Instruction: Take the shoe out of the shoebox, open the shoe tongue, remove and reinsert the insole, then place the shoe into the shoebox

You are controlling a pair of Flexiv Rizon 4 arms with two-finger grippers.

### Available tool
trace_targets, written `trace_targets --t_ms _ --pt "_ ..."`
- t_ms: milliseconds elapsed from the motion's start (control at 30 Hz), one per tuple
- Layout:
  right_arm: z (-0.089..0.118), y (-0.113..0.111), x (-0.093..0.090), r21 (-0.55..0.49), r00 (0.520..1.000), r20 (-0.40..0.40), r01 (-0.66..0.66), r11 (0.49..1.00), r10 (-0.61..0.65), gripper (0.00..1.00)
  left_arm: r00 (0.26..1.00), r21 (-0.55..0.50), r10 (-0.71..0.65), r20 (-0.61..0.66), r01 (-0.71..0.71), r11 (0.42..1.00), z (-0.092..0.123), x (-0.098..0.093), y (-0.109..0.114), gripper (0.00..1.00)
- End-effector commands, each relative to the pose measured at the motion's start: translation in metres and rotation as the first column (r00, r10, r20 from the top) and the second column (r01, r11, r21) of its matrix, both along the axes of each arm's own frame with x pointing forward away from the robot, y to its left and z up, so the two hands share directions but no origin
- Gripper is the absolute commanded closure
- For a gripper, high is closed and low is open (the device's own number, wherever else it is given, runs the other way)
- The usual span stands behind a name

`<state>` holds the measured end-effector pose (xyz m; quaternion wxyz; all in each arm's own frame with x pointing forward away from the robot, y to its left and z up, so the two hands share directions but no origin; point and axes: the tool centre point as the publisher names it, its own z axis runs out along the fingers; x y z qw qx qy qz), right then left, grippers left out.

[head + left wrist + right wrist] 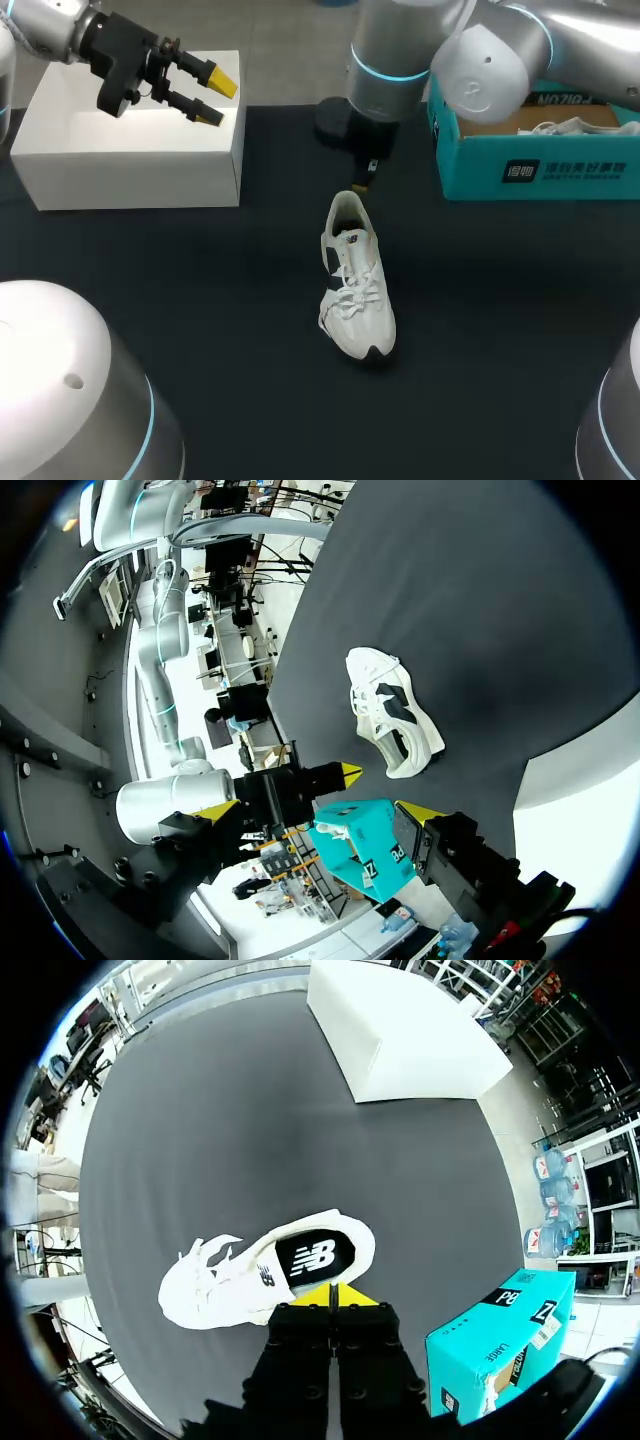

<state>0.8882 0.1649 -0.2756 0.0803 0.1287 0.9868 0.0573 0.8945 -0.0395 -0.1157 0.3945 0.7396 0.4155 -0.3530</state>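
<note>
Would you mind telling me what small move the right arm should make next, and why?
Probably open the right gripper and ease it down to the heel collar of the shoe. The shoe already lies on the table outside the shoebox, the jaws are shut right at its heel end, and the tongue looks unopened.

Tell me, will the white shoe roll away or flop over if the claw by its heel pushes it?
Probably no rolling: the shoe sits upright on its flat sole, so a push would likely just slide it. Its laces look loose and soft, so they'd probably flop about. It's narrow, so a sideways shove from the right claw might tip it.
</note>
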Motion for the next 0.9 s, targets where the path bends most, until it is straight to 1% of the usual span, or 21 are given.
trace_targets --t_ms 33,100,533,633,733,900 --pt "-0.004 0.005 0.003 -0.010 1.000 -0.009 -0.004 1.000 0.004 1.00 1.000 0.004 -0.001 0.001 0.001 1.000 0.000 0.000 0.000 0.00" --pt "-0.004 0.003 0.002 -0.016 1.000 -0.005 0.025 1.000 -0.025 1.00 1.000 0.004 -0.001 0.001 0.001 1.000 0.000 0.000 0.000 0.00" --pt "-0.004 0.003 0.002 -0.016 1.000 -0.005 0.025 1.000 -0.025 1.00 1.000 0.004 -0.001 0.001 0.001 1.000 0.000 0.000 0.000 0.00" --pt "-0.015 0.015 0.016 -0.031 0.999 0.003 -0.044 0.999 0.044 1.00 1.000 0.004 -0.001 0.001 0.001 1.000 0.000 0.000 0.000 0.00" --pt "-0.020 0.022 0.026 -0.026 0.996 0.036 -0.078 0.997 0.079 1.00 1.000 0.004 -0.001 0.001 0.001 1.000 0.000 0.000 0.000 0.00" --pt "-0.026 0.028 0.035 -0.020 0.992 0.038 -0.121 0.992 0.122 1.00 1.000 0.004 -0.001 0.001 0.001 1.000 0.000 0.000 0.000 0.00"
